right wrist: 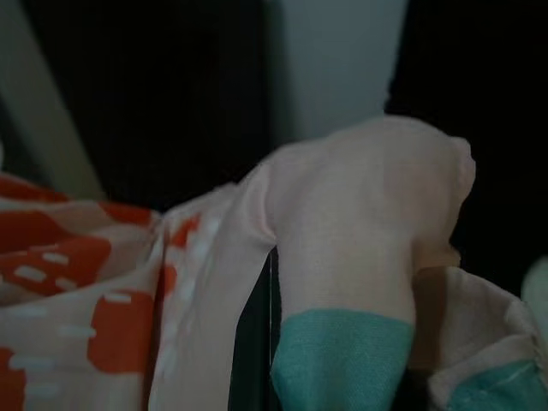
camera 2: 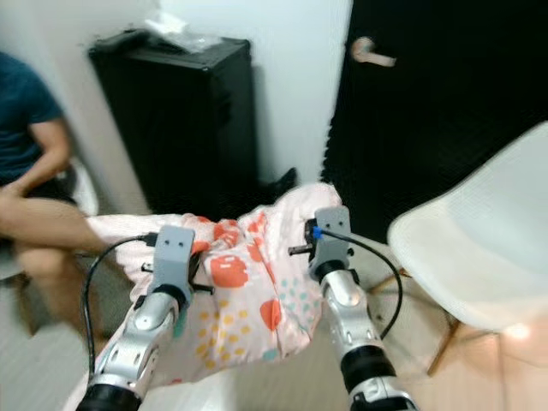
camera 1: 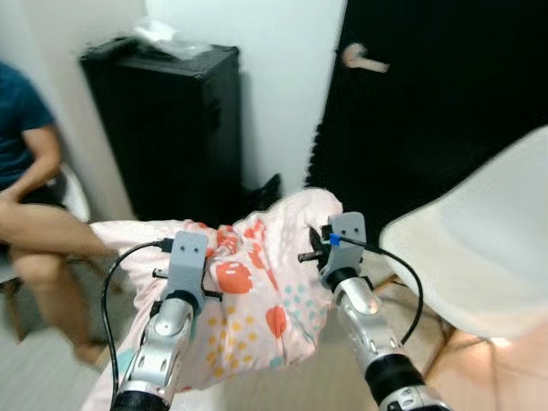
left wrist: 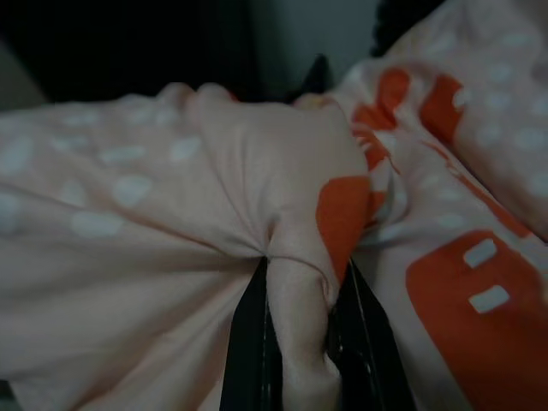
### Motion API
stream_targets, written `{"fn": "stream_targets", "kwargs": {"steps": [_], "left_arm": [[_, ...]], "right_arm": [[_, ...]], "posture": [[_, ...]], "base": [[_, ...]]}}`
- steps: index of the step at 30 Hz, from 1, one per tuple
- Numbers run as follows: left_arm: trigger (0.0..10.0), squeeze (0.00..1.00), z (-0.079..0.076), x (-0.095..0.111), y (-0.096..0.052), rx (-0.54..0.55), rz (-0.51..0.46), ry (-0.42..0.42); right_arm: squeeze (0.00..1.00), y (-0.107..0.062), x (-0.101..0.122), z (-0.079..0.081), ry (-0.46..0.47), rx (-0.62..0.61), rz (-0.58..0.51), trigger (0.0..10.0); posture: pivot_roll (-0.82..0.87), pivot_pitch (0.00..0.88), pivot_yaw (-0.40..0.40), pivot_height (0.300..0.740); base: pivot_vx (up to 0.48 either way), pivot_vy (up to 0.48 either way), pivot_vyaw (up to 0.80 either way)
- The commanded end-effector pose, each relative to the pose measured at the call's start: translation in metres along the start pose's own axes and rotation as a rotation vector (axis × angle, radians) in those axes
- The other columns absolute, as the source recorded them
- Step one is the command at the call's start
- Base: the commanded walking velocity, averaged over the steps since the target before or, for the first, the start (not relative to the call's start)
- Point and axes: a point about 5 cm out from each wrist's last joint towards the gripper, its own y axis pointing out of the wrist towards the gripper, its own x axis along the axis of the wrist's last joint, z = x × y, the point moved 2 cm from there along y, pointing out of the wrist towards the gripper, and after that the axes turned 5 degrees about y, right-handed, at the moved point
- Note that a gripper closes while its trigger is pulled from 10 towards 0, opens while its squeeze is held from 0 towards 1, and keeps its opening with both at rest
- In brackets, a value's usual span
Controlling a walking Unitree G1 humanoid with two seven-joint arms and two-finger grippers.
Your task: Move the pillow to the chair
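While both arms reach forward, the pink patterned pillow (camera 1: 257, 291) hangs between them in the air, just left of the white chair (camera 1: 479, 248) and not touching its seat. The left gripper (left wrist: 300, 342) pinches a fold of the cover between its black fingers (left wrist: 253, 342). Only the right gripper's fingertips are buried in fabric; one dark finger shows beside bunched cloth, apparently clamped on it. A seated person (camera 1: 30, 197) is cut off at the left edge. Behind stand a black case (camera 1: 163, 128) and a dark door (camera 1: 428, 94).
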Motion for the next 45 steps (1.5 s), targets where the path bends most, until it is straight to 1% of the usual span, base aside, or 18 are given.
{"fn": "stream_targets", "kwargs": {"steps": [1, 7, 10, 13, 17, 20, 22, 24, 26, 28, 29, 31, 36, 38, 39, 40, 42, 45], "left_arm": [[10.0, 0.00, -0.007, 0.013, 0.002, -0.025, -0.046, -0.012], [10.0, 0.00, -0.008, 0.016, 0.004, -0.039, -0.053, -0.016], [10.0, 0.00, -0.008, 0.015, 0.004, -0.035, -0.050, -0.010], [10.0, 0.00, -0.006, 0.017, 0.005, -0.024, -0.051, -0.002], [10.0, 0.00, -0.004, 0.016, 0.005, -0.019, -0.041, -0.032], [10.0, 0.00, -0.005, 0.015, 0.005, -0.023, -0.033, -0.051], [10.0, 0.00, -0.004, 0.013, 0.004, -0.007, -0.025, -0.084], [10.0, 0.00, -0.004, 0.011, 0.003, -0.001, -0.021, -0.100], [10.0, 0.00, -0.006, 0.008, 0.002, -0.012, -0.014, -0.097], [10.0, 0.00, -0.009, 0.012, 0.002, -0.037, -0.031, -0.071], [10.0, 0.00, -0.009, 0.012, 0.002, -0.037, -0.031, -0.071], [10.0, 0.00, -0.003, 0.016, 0.004, -0.010, -0.040, -0.084], [10.0, 0.00, -0.003, 0.015, 0.003, -0.014, -0.041, -0.064], [10.0, 0.00, 0.000, 0.016, 0.003, -0.003, -0.046, -0.058], [10.0, 0.00, 0.002, 0.016, 0.003, 0.009, -0.049, -0.069], [10.0, 0.00, 0.003, 0.017, 0.003, 0.017, -0.052, -0.098], [10.0, 0.00, 0.004, 0.018, 0.003, 0.025, -0.057, -0.120], [10.0, 0.00, 0.006, 0.016, 0.002, 0.030, -0.052, -0.108]], "right_arm": [[0.00, 0.002, 0.003, 0.005, 0.000, 0.021, -0.006, 10.0], [0.00, 0.003, 0.005, 0.008, 0.009, 0.033, -0.010, 10.0], [0.00, 0.003, 0.004, 0.006, 0.011, 0.019, -0.009, 10.0], [0.00, 0.004, 0.005, 0.005, 0.010, 0.020, -0.009, 10.0], [0.00, 0.005, 0.005, 0.006, 0.002, 0.029, -0.009, 10.0], [0.00, 0.005, 0.008, 0.004, 0.023, 0.011, -0.017, 10.0], [0.00, 0.005, 0.007, 0.006, 0.016, 0.020, -0.013, 10.0], [0.00, 0.004, 0.006, 0.006, 0.008, 0.026, -0.010, 10.0], [0.00, 0.003, 0.004, 0.006, 0.007, 0.021, -0.009, 10.0], [0.00, 0.003, 0.008, 0.004, 0.050, -0.002, -0.019, 10.0], [0.00, 0.003, 0.008, 0.004, 0.050, -0.002, -0.019, 10.0], [0.00, 0.006, 0.007, 0.011, 0.041, 0.033, -0.010, 10.0], [0.00, 0.007, 0.007, 0.012, 0.041, 0.036, -0.009, 10.0], [0.00, 0.008, 0.010, 0.014, 0.062, 0.045, -0.013, 10.0], [0.00, 0.009, 0.010, 0.016, 0.080, 0.062, -0.005, 10.0], [0.00, 0.009, 0.007, 0.019, 0.071, 0.086, 0.011, 10.0], [0.00, 0.009, 0.006, 0.022, 0.059, 0.115, 0.013, 10.0], [0.00, 0.007, 0.003, 0.029, 0.055, 0.166, 0.024, 10.0]], "posture": [[0.05, 0.092, 0.011, 0.740], [0.06, 0.084, 0.017, 0.740], [0.06, 0.087, -0.001, 0.740], [0.07, 0.091, 0.003, 0.740], [0.06, 0.091, 0.010, 0.740], [0.06, 0.106, -0.007, 0.740], [0.05, 0.099, 0.019, 0.740], [0.05, 0.097, 0.021, 0.740], [0.05, 0.094, 0.011, 0.740], [0.06, 0.103, 0.006, 0.740], [0.06, 0.103, 0.006, 0.740], [0.06, 0.096, 0.012, 0.740], [0.05, 0.086, 0.008, 0.740], [0.06, 0.095, 0.006, 0.740], [0.06, 0.089, 0.010, 0.740], [0.06, 0.086, 0.011, 0.740], [0.06, 0.089, 0.008, 0.740], [0.06, 0.081, 0.006, 0.740]], "base": [[0.000, 0.000, -0.80], [0.000, 0.000, -0.80], [0.000, 0.000, -0.80], [0.000, 0.000, -0.80], [0.000, 0.000, -0.80], [0.000, 0.000, -0.80], [0.000, 0.000, -0.80], [0.000, 0.000, -0.80], [0.000, 0.000, -0.80], [0.000, 0.000, -0.80], [0.000, 0.000, -0.80], [0.000, 0.000, -0.80], [0.000, 0.000, -0.80], [0.000, 0.000, -0.80], [0.000, 0.000, -0.80], [0.000, 0.000, -0.48], [0.000, 0.000, -0.24], [0.000, 0.000, 0.00]]}}
